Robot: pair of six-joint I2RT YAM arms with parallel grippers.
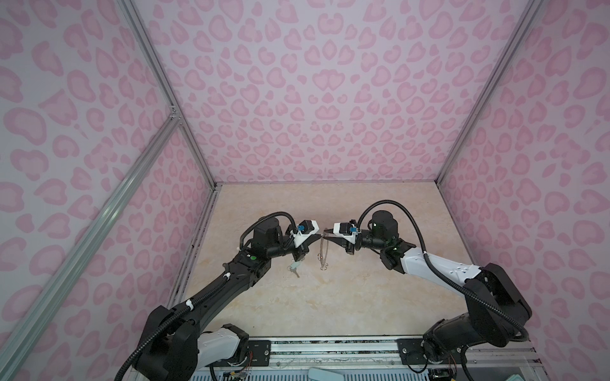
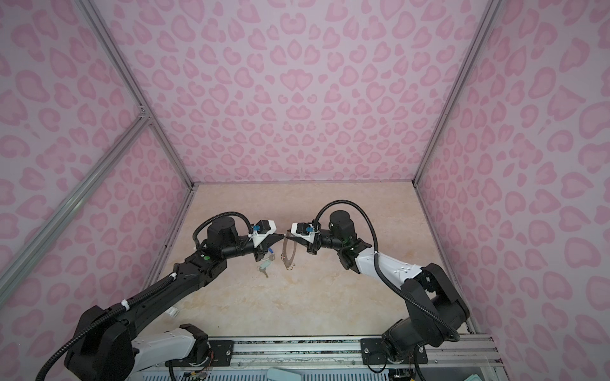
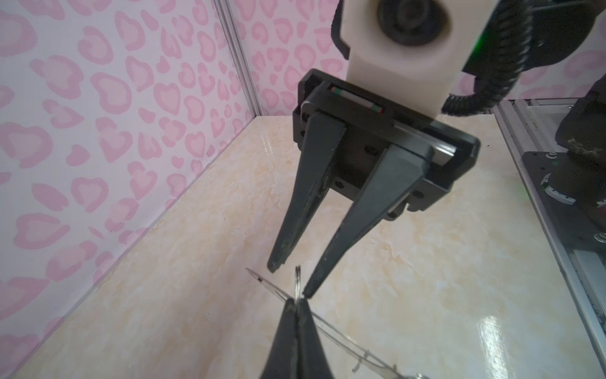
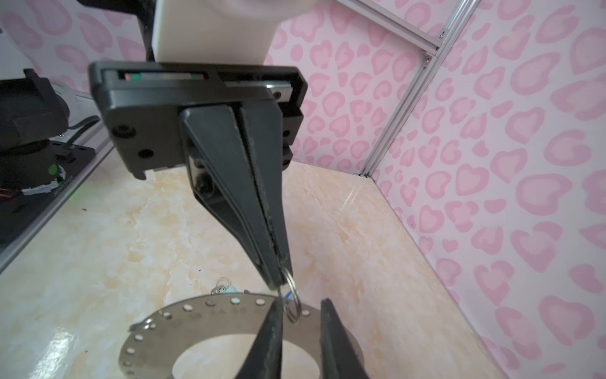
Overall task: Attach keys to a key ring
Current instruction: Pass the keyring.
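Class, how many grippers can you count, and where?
2. The left gripper, shut on a small wire loop, and the open right gripper face tip to tip above the table.

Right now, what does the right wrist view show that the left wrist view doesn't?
Only the right wrist view: the key ring face on, with its rim holes and central hole, the keys lying on the table beyond it, and the left claw seen from outside, shut on a small wire loop. Only the left wrist view: the right claw from the front, fingers apart; there the key ring is just a thin edge. Both: that loop, the marbled table, the pink walls.
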